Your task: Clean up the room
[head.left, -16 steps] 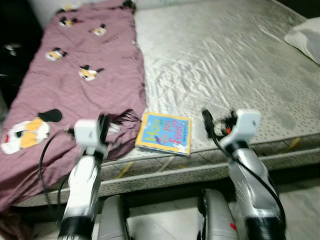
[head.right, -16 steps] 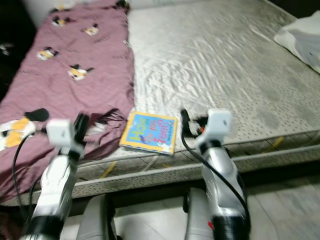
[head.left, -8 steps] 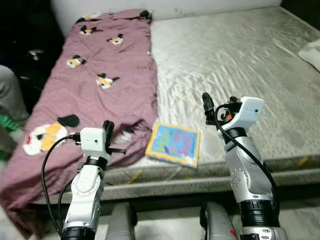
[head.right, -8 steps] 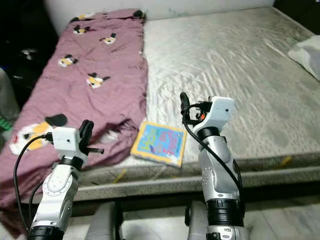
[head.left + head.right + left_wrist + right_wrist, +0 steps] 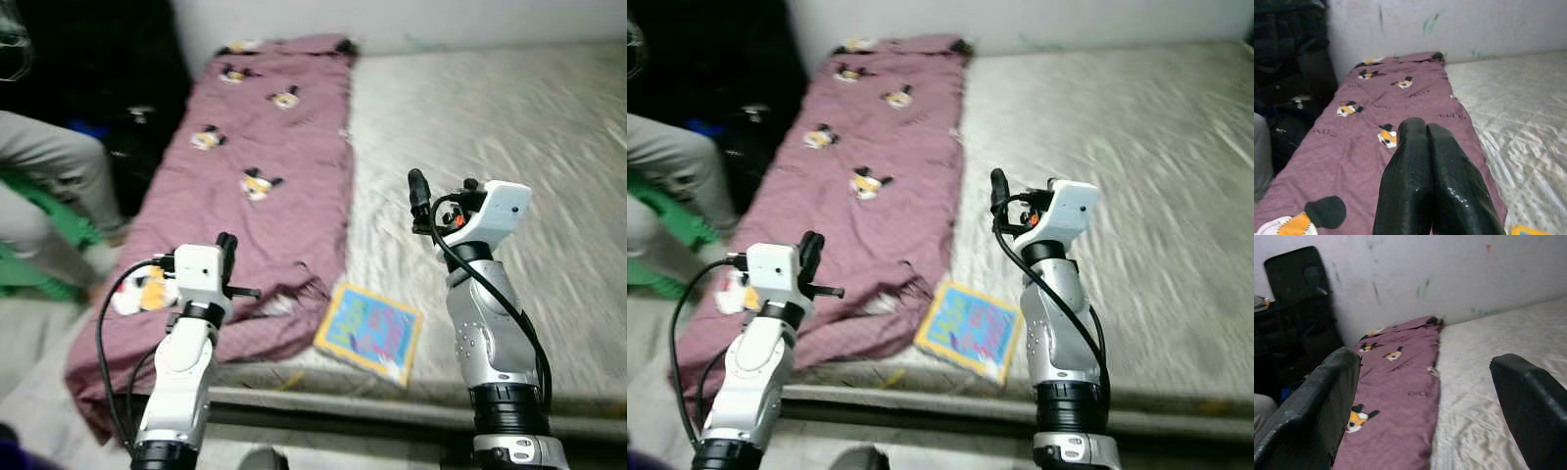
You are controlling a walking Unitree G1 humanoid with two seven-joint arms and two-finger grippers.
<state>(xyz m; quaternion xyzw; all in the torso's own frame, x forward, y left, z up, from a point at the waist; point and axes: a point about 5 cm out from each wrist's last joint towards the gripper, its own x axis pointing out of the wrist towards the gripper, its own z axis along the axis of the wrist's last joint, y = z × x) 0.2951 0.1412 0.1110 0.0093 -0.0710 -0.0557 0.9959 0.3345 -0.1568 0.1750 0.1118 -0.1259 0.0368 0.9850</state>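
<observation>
Bedroom with a big bare silver-grey mattress (image 5: pixel 509 127) against a scuffed white wall (image 5: pixel 1415 274). Left gripper (image 5: pixel 1426 128) is clenched tight with nothing in it, held up over the mauve cartoon-print blanket (image 5: pixel 265 166). Right gripper (image 5: pixel 1425 387) is spread wide and empty above the mattress. A colourful square picture book (image 5: pixel 370 331) lies below and between them at the bed edge, touching the blanket's corner.

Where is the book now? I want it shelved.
In the eye views the book lies at the mattress's near edge, beside the purple blanket, low between both arms.
</observation>
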